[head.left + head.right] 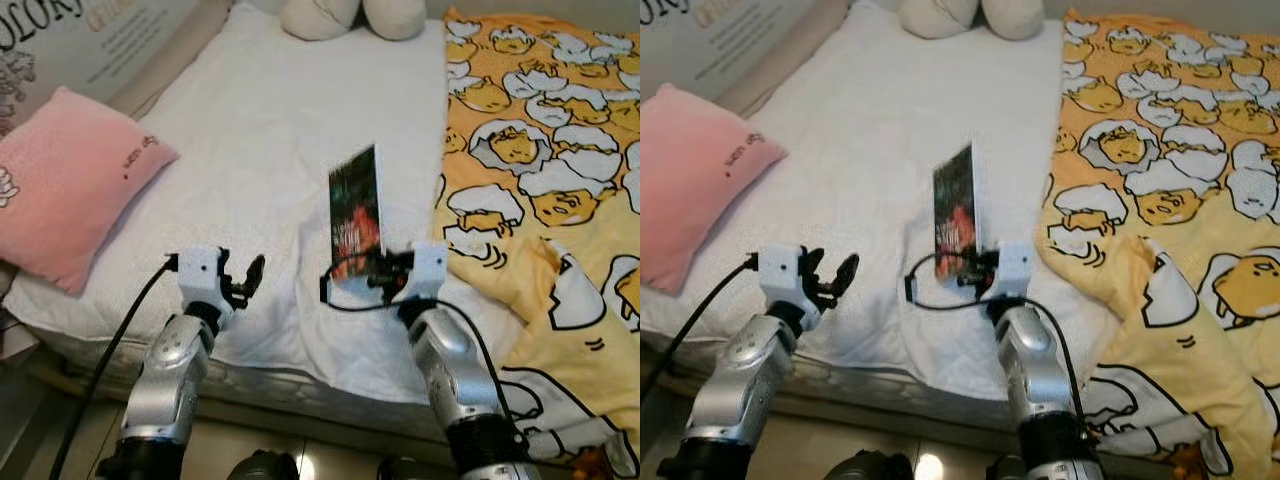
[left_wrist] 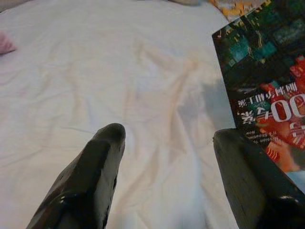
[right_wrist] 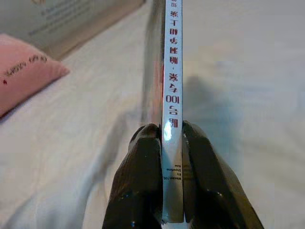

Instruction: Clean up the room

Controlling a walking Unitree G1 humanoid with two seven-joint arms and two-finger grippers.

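right arm: reaching forward over the near edge of the bed, wrist level; right gripper [image 3: 172,138] is pinching the bottom end of a book [image 1: 355,212], one black finger pressing on each cover

book: standing upright on end above the gripper, spine facing back toward the wrist camera, dark cover with red and white print facing the robot's left; it's hanging over the white sheet [image 1: 270,150], and I can't tell if the bottom edge is touching the sheet

left arm: also stretching out over the bed edge, a bit to the left of the other one; left gripper [image 2: 169,157] is sitting with its fingers spread wide, nothing between them, just hovering over wrinkled sheet

book vs left gripper: cover is showing just beside the left gripper's finger [image 2: 248,176] in the left wrist view, not touching as far as I can see

other stuff: pink pillow [image 1: 70,180] lying at the left side of the bed; yellow cartoon blanket [image 1: 545,170] covering the right side and draping over the edge; pale plush thing [image 1: 350,15] sitting at the far end
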